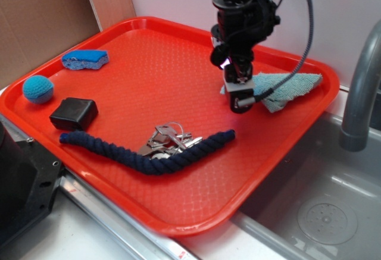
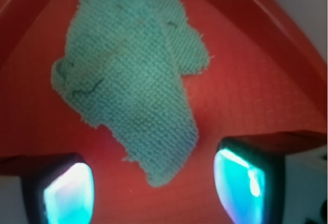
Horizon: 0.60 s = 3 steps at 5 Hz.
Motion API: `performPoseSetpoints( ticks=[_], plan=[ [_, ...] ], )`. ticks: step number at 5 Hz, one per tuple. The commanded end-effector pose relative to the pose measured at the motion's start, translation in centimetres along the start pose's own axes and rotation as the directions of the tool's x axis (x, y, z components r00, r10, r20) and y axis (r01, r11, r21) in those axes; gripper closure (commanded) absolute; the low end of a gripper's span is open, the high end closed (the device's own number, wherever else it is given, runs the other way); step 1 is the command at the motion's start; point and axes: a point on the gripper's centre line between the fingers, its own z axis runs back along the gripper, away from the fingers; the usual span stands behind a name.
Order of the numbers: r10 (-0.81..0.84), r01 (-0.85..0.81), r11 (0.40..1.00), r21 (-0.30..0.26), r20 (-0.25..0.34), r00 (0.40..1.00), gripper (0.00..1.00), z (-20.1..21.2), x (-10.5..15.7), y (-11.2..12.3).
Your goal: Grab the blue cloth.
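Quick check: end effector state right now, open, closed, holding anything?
End effector: open, holding nothing; its fingers straddle the near tip of the blue cloth on the red tray.

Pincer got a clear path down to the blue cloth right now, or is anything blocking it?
Probably yes. The pincer hangs open right over the near end of the blue cloth, which lies flat on the red tray with nothing on it. The rope and keys lie off to the side.

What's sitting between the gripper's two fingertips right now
The near tip of the pale teal-blue terry cloth lies between the open gripper fingertips, on bare red plastic tray; nothing else. The wrist view shows it.
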Motion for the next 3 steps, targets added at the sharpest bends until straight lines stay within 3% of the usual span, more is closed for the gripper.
performPoseSetpoints(
  ticks=[1, 2, 3],
  plan=[
    [-0.007, 0.006, 1.0, 0.012, 0.042, 0.999, 0.0, 1.6, 1.0, -0.9],
    [-0.007, 0.006, 1.0, 0.012, 0.042, 0.999, 0.0, 1.6, 1.0, -0.9],
    [-0.091, 0.092, 0.996, -0.004, 0.083, 0.992, 0.0, 0.9, 2.3, -2.3]
  ],
)
